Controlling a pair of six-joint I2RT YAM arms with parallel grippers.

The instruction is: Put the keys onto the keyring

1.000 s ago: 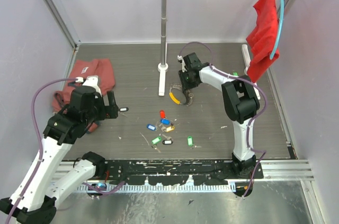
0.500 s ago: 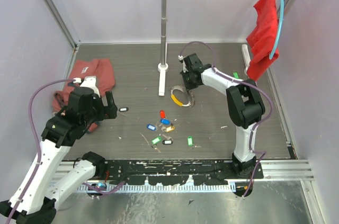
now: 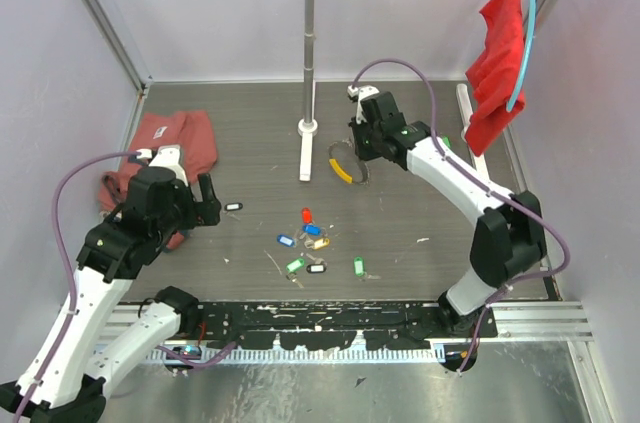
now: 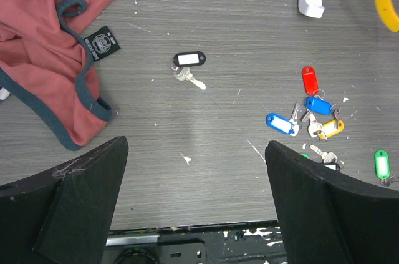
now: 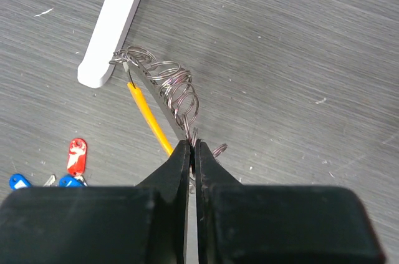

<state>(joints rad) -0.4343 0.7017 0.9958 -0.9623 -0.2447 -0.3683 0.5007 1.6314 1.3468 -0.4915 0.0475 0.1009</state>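
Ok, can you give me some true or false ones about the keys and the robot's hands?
1. The right gripper pinches the keyring. True.
2. The left gripper holds the black-tagged key. False: it is open, and that key lies on the table.
3. The red-tagged key is on the keyring. False: it lies on the table beside a blue-tagged key.
4. The black-tagged key lies apart from the other keys. True.

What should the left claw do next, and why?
Probably reach down for the black key. The left claw hangs open near it, that key lies alone away from the others, and the right claw is shut on the ring, so a key is what's missing.
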